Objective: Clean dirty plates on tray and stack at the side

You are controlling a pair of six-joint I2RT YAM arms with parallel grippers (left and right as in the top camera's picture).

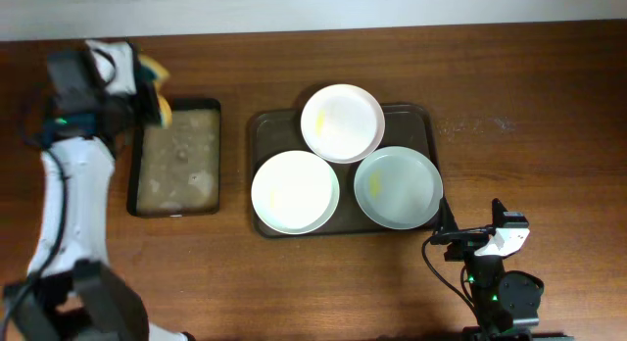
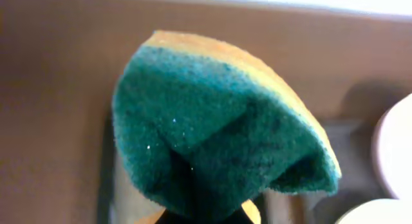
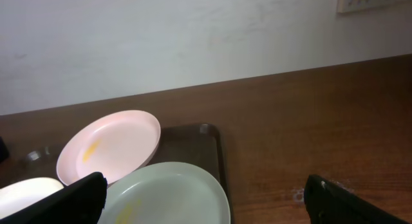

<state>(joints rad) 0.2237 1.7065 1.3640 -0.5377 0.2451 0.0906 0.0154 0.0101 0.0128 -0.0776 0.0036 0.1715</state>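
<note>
Overhead, three plates (image 1: 295, 192) fill tray (image 1: 266, 130), one overhanging far rim, left fingers (image 2: 199, 211) pinching sponge (image 2: 212, 121), right fingers (image 3: 71, 201) spread

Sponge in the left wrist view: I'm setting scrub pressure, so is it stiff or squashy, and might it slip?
Probably squashy: the sponge buckles into a deep fold where the jaws pinch it. Likely light for its size, being yellow foam under a green pad. The green face looks coarse, so slipping seems unlikely.
</note>
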